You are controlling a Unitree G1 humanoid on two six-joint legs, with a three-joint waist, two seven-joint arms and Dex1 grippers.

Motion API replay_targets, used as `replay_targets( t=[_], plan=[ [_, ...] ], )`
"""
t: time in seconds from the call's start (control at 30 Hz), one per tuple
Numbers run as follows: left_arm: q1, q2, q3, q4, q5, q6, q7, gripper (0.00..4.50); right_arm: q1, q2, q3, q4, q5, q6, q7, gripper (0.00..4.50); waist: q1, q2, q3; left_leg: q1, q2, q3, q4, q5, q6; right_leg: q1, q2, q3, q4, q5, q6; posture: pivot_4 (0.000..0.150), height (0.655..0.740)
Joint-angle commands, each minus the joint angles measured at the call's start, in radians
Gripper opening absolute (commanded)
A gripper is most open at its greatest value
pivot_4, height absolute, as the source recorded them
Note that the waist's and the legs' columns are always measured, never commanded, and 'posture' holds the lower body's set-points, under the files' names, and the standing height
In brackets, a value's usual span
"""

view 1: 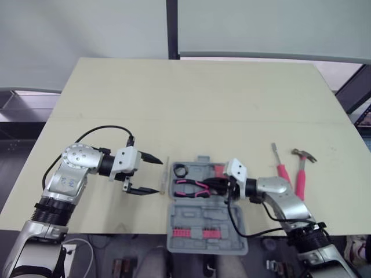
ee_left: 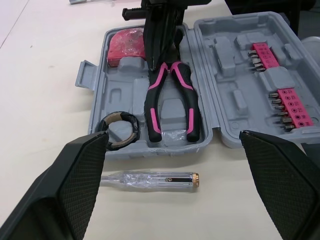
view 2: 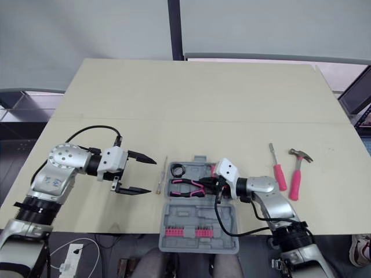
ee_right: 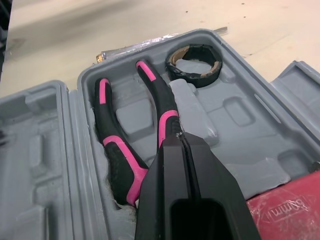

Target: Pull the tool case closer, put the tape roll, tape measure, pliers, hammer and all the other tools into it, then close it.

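Head camera: an open grey plastic tool case (view 1: 191, 243) is lying at the near edge of the pale bench (view 1: 203, 98), its tray on the far side and its lid on the near side. A black tape roll (view 1: 179, 170), black-and-pink pliers (view 1: 188, 186) and a red tape measure (view 1: 219, 169) are sitting in the tray. The right tool (view 1: 210, 186) is reaching into the tray over the pliers. The left tool (view 1: 157, 176) is hovering over the bench just left of the case, its two fingers standing wide apart and gripping nothing. A clear-handled screwdriver (view 1: 167, 174) is lying on the bench between it and the case. A pink-handled screwdriver (view 1: 282, 169) and a pink-handled hammer (view 1: 301, 174) are lying side by side on the bench, well right of the case.

Left wrist camera: the spread black fingers (ee_left: 75, 185) are framing the clear-handled screwdriver, which is lying along the case's edge. Pink bit holders (ee_left: 290, 105) are sitting in the lid. The right tool is pointing down at the pliers' pivot.

Right wrist camera: the right tool's fingers are pressing together, tips resting at the pliers' head; the tape roll is lying beyond the handles.
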Motion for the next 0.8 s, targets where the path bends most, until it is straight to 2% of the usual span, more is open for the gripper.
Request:
replay_targets(
  t=[0.03,0.23,0.37,0.5,0.6,0.7,0.8],
  plan=[
    [-0.019,0.005,0.005,-0.014,0.007,-0.021,0.003,4.5,0.043,-0.03,0.064,0.11,-0.115,-0.012,-0.049,0.03,0.0,-0.001,-0.002,0.001,0.0,-0.001,0.0,0.0,0.0,0.001,0.0,0.0,0.0,0.0,0.0,0.15,0.74],
    [-0.048,0.003,0.005,0.038,0.017,-0.045,-0.003,4.5,0.054,-0.029,0.091,0.116,-0.113,-0.003,-0.057,0.03,0.0,-0.003,-0.006,0.012,0.0,-0.001,-0.002,0.0,0.0,0.013,-0.001,0.0,-0.001,0.0,0.0,0.15,0.74],
    [-0.043,-0.009,-0.002,0.051,0.017,-0.049,0.001,4.5,0.052,-0.023,0.054,0.073,-0.073,0.038,-0.076,0.03,-0.001,-0.003,-0.009,0.014,0.001,-0.002,-0.002,-0.002,0.0,0.014,-0.001,0.002,-0.001,0.0,-0.001,0.15,0.74],
    [-0.017,-0.011,0.0,0.039,0.016,-0.047,0.009,4.5,0.052,-0.039,-0.004,-0.029,-0.031,0.061,-0.085,0.03,0.001,-0.003,-0.009,0.014,0.0,-0.003,-0.002,-0.002,0.0,0.015,-0.003,0.005,-0.001,0.0,-0.001,0.15,0.74],
    [0.029,-0.005,0.024,0.048,0.023,-0.058,0.046,4.5,0.052,-0.046,-0.134,-0.189,0.111,0.156,-0.093,0.03,0.001,-0.002,-0.008,0.012,0.0,-0.003,-0.002,-0.002,0.001,0.014,-0.004,0.005,-0.002,-0.001,-0.001,0.15,0.74],
    [0.084,0.013,0.068,0.042,0.004,-0.035,0.088,4.5,0.101,-0.159,-0.23,-0.305,0.165,0.207,-0.041,0.91,0.0,0.001,-0.007,0.007,-0.002,-0.002,-0.002,-0.002,0.002,0.008,-0.012,0.003,-0.001,0.0,-0.001,0.15,0.74],
    [0.175,0.047,0.15,-0.008,-0.043,0.046,0.135,4.5,0.212,-0.313,-0.412,-0.351,0.232,0.244,0.024,2.32,0.002,0.001,-0.007,0.005,-0.002,-0.003,-0.002,-0.002,0.002,0.006,-0.012,0.001,-0.001,-0.001,-0.001,0.15,0.74]
  ],
)
